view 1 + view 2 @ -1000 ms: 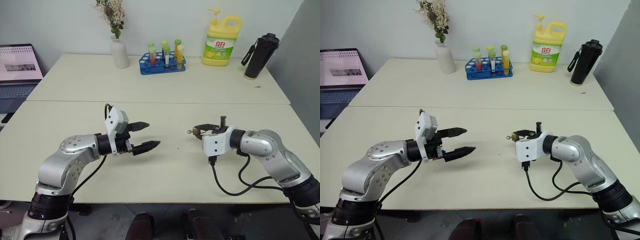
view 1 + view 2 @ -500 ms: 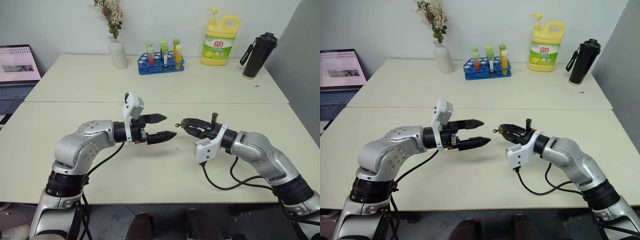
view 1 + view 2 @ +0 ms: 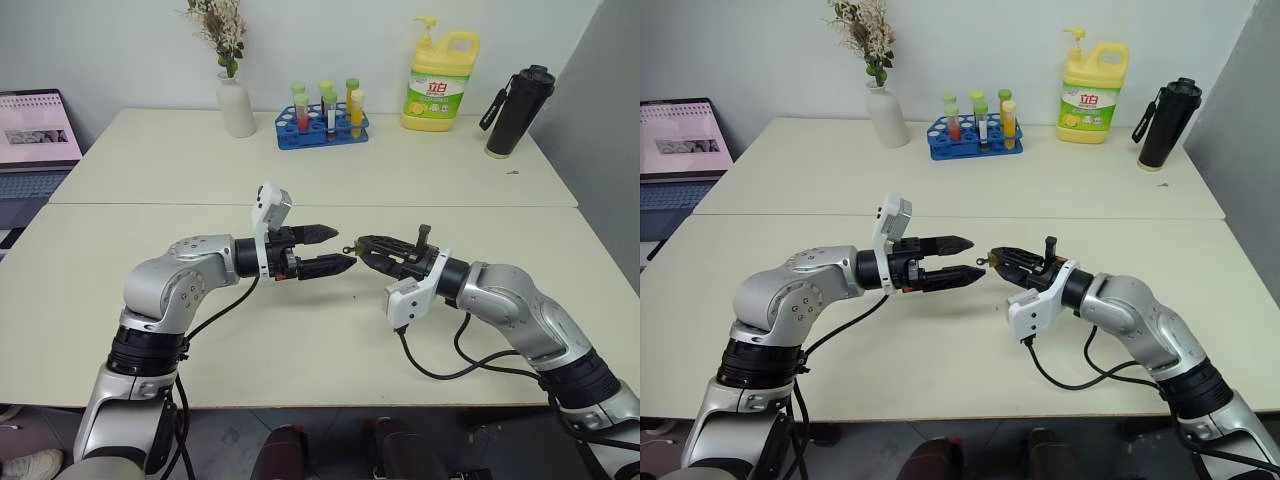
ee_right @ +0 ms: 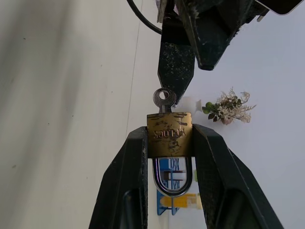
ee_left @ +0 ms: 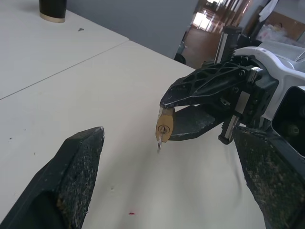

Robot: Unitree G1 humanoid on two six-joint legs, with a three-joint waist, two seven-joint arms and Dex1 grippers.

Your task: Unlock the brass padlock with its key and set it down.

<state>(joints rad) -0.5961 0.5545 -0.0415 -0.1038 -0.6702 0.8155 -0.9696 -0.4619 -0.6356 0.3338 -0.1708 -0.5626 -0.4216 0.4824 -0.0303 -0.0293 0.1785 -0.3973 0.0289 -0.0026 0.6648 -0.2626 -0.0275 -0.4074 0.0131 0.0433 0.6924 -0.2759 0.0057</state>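
Note:
My right gripper (image 4: 169,139) is shut on the brass padlock (image 4: 169,135), pinching the golden body on both sides, held above the table. The silvery shackle (image 4: 171,180) lies back between the fingers. The key (image 4: 164,99) sits in the padlock's underside, its round head sticking out toward the left arm. My left gripper (image 3: 343,248) is open and level, facing the right gripper (image 3: 366,248) tip to tip. Its two fingertips (image 5: 90,143) stand wide apart just short of the key, with the padlock (image 5: 165,128) between them in the left wrist view. I see no contact.
At the back of the table (image 3: 300,340) stand a white vase (image 3: 238,105) with dried flowers, a blue test tube rack (image 3: 322,128), a yellow detergent bottle (image 3: 438,82) and a black flask (image 3: 515,98). A laptop (image 3: 35,140) sits off the far left.
The two grippers have come together over the table's middle: the open left one swung right, the right one swung left with the padlock. The gap between them has nearly closed.

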